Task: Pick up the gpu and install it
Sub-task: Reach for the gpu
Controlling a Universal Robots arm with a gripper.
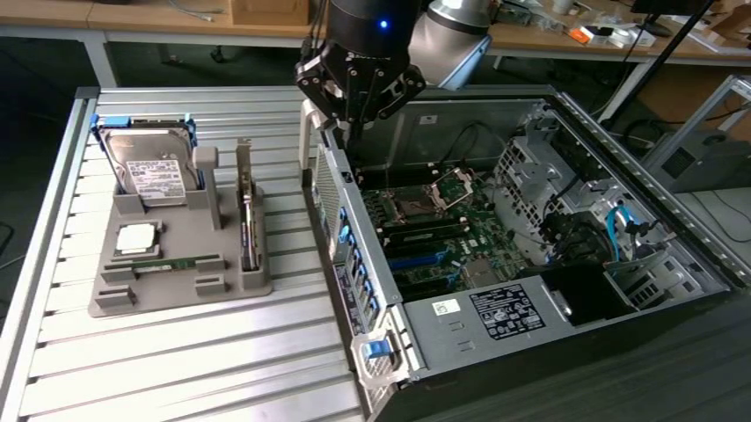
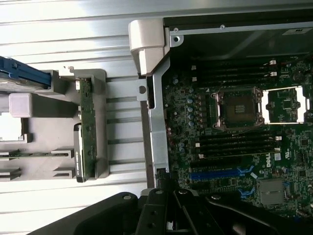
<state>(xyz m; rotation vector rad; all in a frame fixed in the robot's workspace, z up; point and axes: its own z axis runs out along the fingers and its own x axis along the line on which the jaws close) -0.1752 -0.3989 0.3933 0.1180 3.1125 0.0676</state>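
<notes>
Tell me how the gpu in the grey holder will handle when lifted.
The gpu looks thin and flat, so it is probably stiff and light. Standing on edge in the grey holder, it may tip if nudged. Its bare board is likely fragile.

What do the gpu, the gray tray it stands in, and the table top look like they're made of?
The gpu: circuit board, green laminate with small soldered parts, with a pale metal bracket on one end. The tray: matte gray plastic, probably printed or molded; uniform dull surface, blocky slots. The table: likely aluminium; silvery ribbed slats with soft sheen.
</notes>
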